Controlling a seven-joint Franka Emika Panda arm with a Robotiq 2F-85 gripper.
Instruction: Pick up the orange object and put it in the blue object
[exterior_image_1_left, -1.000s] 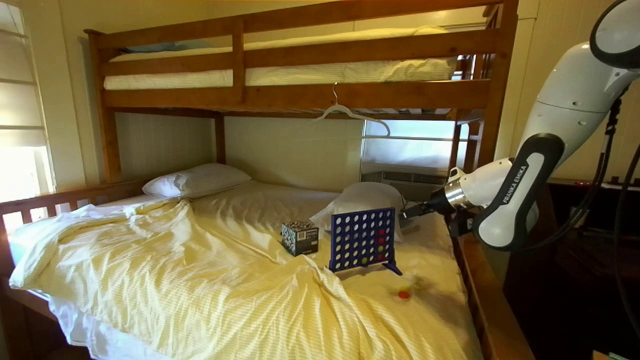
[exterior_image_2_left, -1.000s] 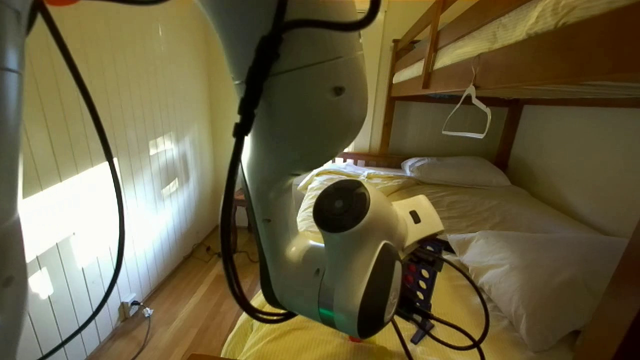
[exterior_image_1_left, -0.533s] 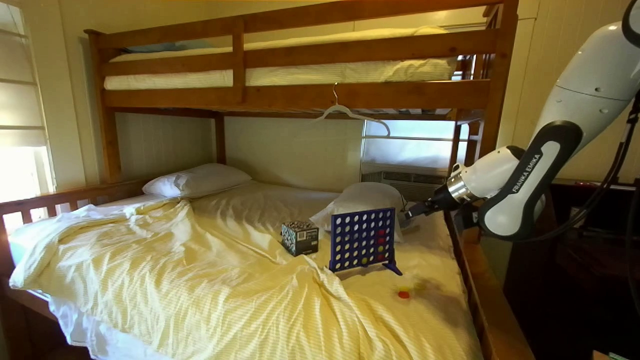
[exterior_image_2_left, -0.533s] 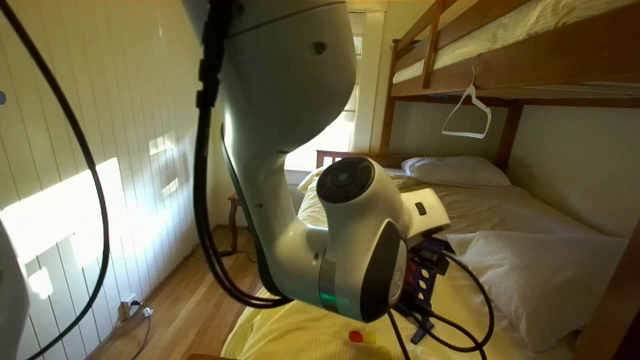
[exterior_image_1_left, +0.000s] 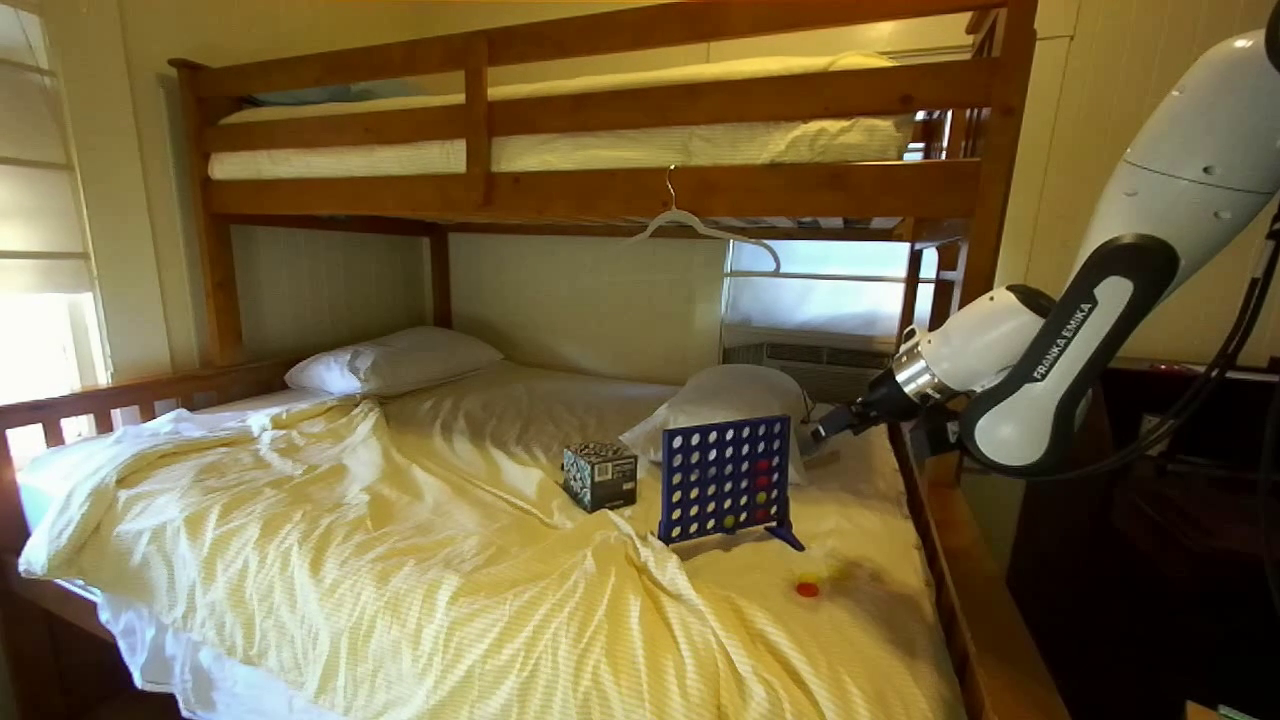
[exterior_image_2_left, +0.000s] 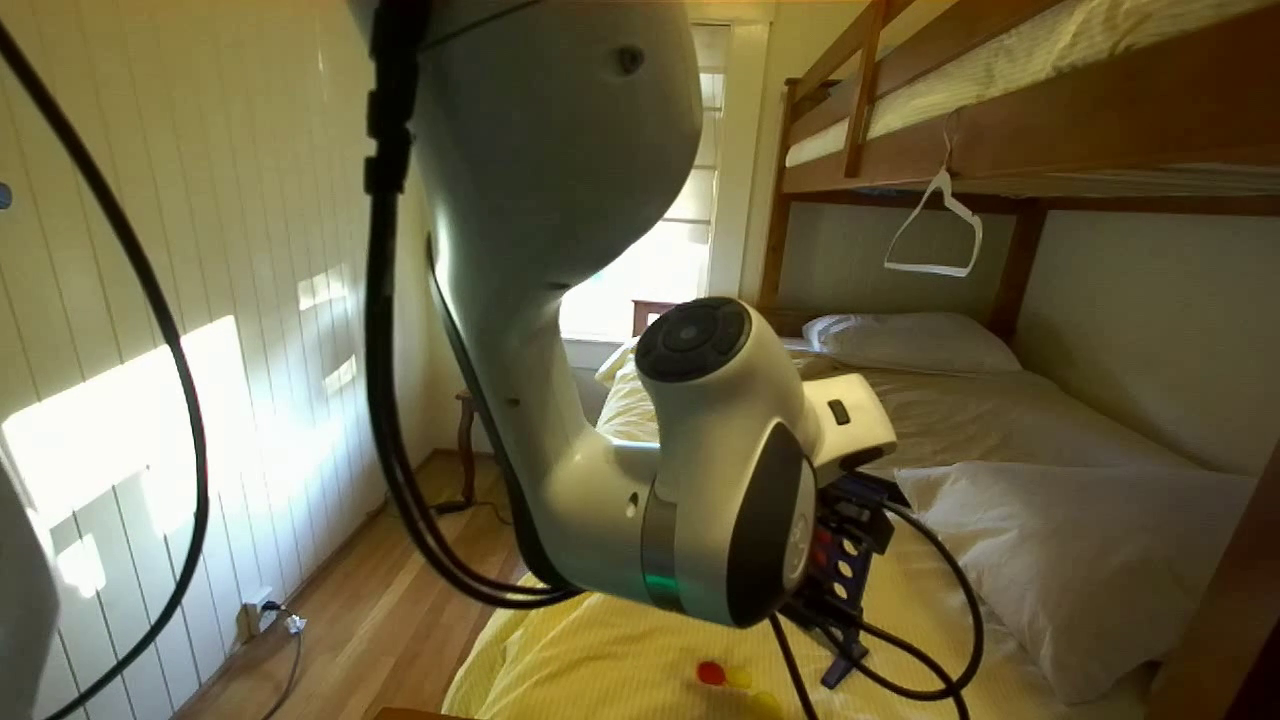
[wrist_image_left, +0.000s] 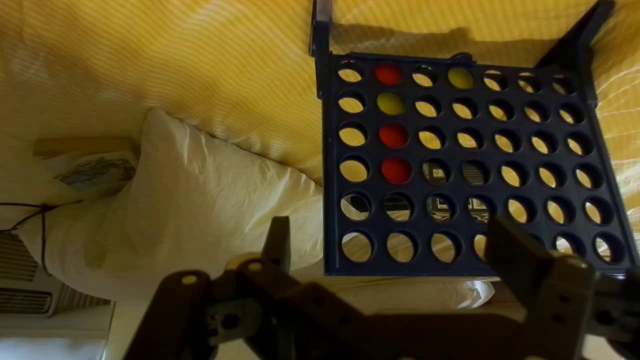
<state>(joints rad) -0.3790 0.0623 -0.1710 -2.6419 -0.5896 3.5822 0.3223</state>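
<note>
Jaws of gripper (wrist_image_left: 386, 226) spread wide. In exterior view: orange disc (exterior_image_1_left: 807, 590) on bed (exterior_image_1_left: 865, 655), five o'clock from blue grid (exterior_image_1_left: 737, 476).

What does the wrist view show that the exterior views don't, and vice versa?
Only the wrist view shows the gap between the fingers of the open gripper. Only the exterior views show the loose orange-red disc, the coat hanger and the upper bunk. Both share the blue grid, red discs in it and a white pillow.
</note>
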